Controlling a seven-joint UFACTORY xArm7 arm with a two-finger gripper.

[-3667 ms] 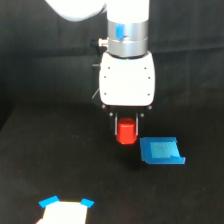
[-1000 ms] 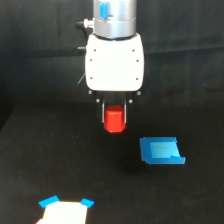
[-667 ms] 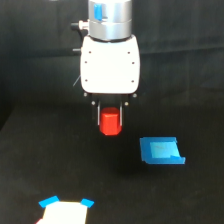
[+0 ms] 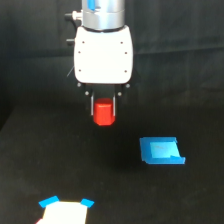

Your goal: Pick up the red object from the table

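The red object [image 4: 104, 113] is a small stubby red-orange block held between the two dark fingers of my gripper [image 4: 104, 116]. The gripper is shut on it, below the white gripper body [image 4: 103, 55]. Block and gripper hang in the air above the black table [image 4: 50, 165], in the upper middle of the exterior view. The block's lower end sticks out a little below the fingertips.
A flat blue square piece [image 4: 161, 150] lies on the table, lower and toward the exterior view's right of the gripper. A white piece with blue corners [image 4: 65, 211] sits at the bottom edge, toward the exterior view's left.
The gripper has risen with the red object held in it and drifted toward the exterior view's left, away from the blue piece.
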